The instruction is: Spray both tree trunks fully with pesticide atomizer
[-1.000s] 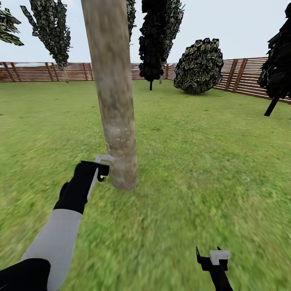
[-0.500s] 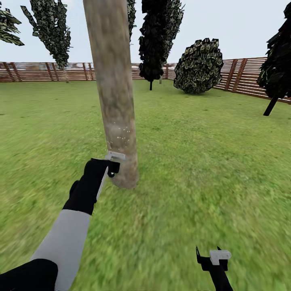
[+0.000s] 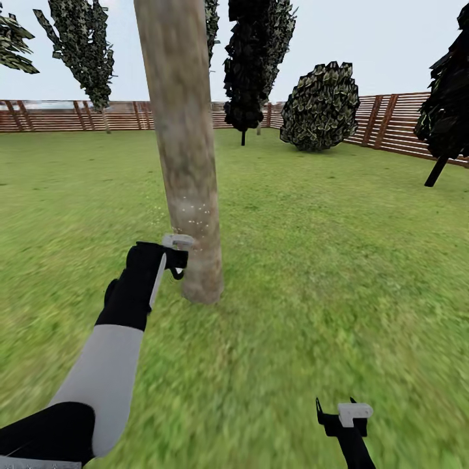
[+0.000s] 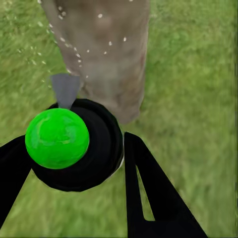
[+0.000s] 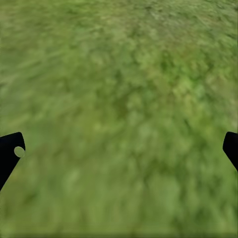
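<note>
A thick beige-grey tree trunk [image 3: 185,163] rises from the grass [image 3: 312,260] just ahead of me. My left gripper [image 3: 177,260] is shut on the pesticide atomizer [image 4: 84,148], a dark bottle with a bright green dot [image 4: 57,138], held right beside the lower trunk [image 4: 109,54]. Its grey nozzle [image 4: 64,89] points at the bark. White pesticide specks [image 3: 195,218] dot the trunk just above the gripper, and the specks [image 4: 84,47] also drift beside the bark. My right gripper [image 3: 342,413] hangs low at the right, open over bare grass [image 5: 119,99].
A brown slat fence [image 3: 65,116] edges the lawn at the back. Behind the trunk stand a dark tall tree [image 3: 251,65], a round bush [image 3: 322,107], a slim tree [image 3: 85,45] at the left and a leaning dark tree [image 3: 449,98] at the right.
My left gripper, still holding the atomizer, has moved closer to the trunk and then a little higher. The specks on the bark still sit in the same place. The right arm has not moved.
</note>
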{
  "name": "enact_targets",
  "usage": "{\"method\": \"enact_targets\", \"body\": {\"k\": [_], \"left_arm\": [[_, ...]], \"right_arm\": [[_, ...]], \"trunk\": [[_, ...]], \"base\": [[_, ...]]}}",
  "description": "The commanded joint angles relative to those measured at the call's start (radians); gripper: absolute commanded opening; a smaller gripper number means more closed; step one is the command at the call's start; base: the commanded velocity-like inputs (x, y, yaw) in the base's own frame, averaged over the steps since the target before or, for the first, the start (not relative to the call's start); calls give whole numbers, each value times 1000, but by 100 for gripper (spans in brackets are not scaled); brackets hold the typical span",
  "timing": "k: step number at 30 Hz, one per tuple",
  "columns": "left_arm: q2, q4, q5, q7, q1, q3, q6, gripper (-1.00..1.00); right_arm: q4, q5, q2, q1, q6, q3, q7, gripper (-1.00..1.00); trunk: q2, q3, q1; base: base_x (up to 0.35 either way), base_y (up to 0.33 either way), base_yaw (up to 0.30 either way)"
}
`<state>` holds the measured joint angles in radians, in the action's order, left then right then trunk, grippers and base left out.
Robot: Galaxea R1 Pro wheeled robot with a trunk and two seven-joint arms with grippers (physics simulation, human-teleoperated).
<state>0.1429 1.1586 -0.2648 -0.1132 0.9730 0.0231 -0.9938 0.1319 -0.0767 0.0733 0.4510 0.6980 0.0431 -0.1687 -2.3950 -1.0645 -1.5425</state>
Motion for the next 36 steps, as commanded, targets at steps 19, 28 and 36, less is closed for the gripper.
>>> {"method": "enact_targets", "body": {"k": [19, 28, 36], "left_arm": [[-43, -4, -2, -26, -13, -52, 1, -100], [-157, -112, -2, -29, -52, -5, 18, -100], [-64, -134, -5, -28, -84, -17, 23, -100]], "right_arm": [[0, 0, 0, 0, 0, 0, 0, 100], [0, 0, 0, 0, 0, 0, 0, 100], [0, 0, 0, 0, 0, 0, 0, 100]], "trunk": [[0, 0, 0], [0, 0, 0], [0, 0, 0]], "base": [[52, 0, 0], [1, 0, 0], [0, 0, 0]]}}
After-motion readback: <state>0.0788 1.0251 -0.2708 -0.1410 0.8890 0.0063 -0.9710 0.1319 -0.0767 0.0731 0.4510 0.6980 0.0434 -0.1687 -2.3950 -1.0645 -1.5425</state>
